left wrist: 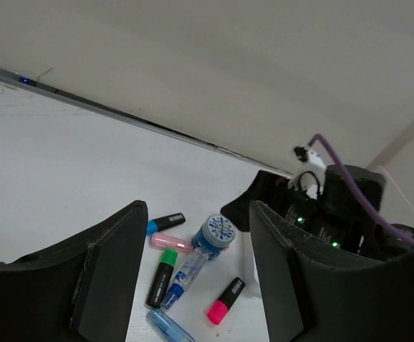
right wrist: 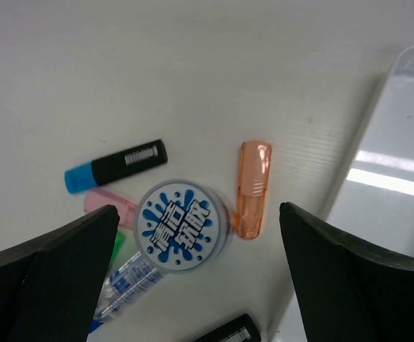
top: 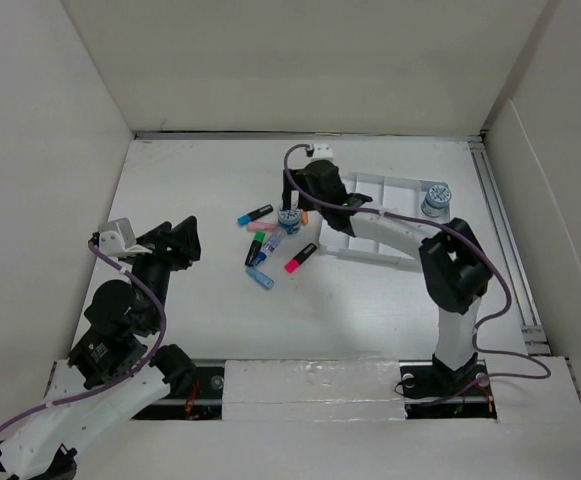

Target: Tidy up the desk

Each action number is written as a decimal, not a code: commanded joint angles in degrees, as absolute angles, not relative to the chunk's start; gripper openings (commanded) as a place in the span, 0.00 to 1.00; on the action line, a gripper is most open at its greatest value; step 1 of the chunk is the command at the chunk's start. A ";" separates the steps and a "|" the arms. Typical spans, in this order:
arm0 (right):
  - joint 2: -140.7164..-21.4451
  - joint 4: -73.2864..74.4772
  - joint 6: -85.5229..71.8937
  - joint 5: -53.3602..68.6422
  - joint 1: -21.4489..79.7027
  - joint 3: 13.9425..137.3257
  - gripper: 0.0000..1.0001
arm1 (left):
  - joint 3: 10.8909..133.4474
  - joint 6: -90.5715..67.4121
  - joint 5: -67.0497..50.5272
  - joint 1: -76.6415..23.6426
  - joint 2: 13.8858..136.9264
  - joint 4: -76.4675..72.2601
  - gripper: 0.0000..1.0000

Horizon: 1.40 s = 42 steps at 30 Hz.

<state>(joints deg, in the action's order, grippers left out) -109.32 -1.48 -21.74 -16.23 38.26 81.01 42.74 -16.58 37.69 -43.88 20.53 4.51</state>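
Note:
The white desk (top: 190, 190) holds a cluster of pens at its middle. A round jar with a blue-splash lid (top: 289, 219) stands there, also in the right wrist view (right wrist: 178, 226) and the left wrist view (left wrist: 217, 231). My right gripper (top: 295, 207) hovers open and empty above it (right wrist: 198, 214), with an orange tube (right wrist: 251, 189) beside the jar. My left gripper (top: 183, 242) is open and empty, left of the cluster and apart from it (left wrist: 196, 214). Around the jar lie a blue-capped highlighter (top: 255, 214), a green one (top: 256, 247) and a pink one (top: 300, 258).
A white compartmented tray (top: 390, 195) lies at the back right and holds a second jar (top: 436, 198). A clear glue pen (left wrist: 185, 274), a pink tube (left wrist: 171, 244) and a blue tube (top: 260, 279) lie in the cluster. White wall panels surround the desk.

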 commanded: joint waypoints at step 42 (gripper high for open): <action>-93.99 -1.82 -28.03 -14.85 32.71 76.40 0.48 | 43.06 -16.88 36.48 -43.68 19.42 3.78 0.55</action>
